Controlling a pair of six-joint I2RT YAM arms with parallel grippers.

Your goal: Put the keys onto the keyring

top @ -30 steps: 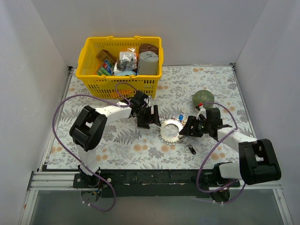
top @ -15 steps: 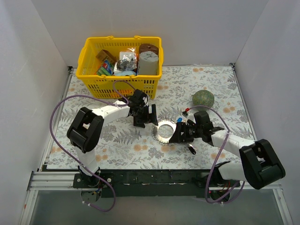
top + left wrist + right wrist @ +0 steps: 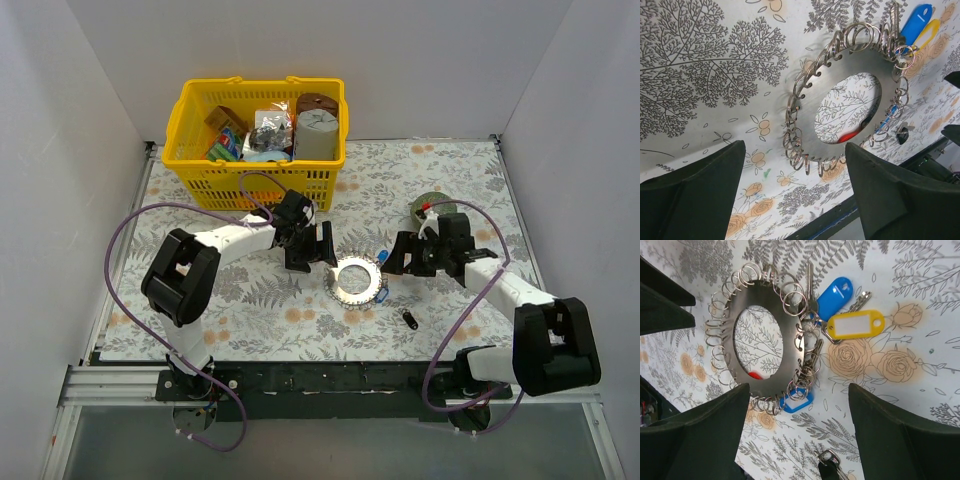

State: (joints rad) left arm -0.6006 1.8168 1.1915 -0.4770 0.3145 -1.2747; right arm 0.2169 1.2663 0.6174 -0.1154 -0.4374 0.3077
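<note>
- Lying nearest the arm bases, a small dark fob (image 3: 408, 319) with a metal loop sits alone on the floral table (image 3: 200, 310), apart from the keyring.
- The keyring (image 3: 361, 278) lies flat on the table between the two grippers, with small wire loops all round its rim.
- The keys (image 3: 835, 299) hang from loops on its right edge: a blue head and a yellow head side by side, and a second blue head at the nearer rim. A bit of red shows through the hollow centre.
- The left gripper (image 3: 315, 252) stands just left of the keyring, jaws spread wide and holding nothing.
- The right gripper (image 3: 400, 256) stands just right of it by the keys, jaws also wide apart and empty.
- A round greenish lump (image 3: 433, 206) sits behind the right wrist.
- The yellow basket (image 3: 255, 182) stands at the far left. It holds a grey tub (image 3: 318, 135), a brown round thing behind it, a dark packet and some coloured packets.
</note>
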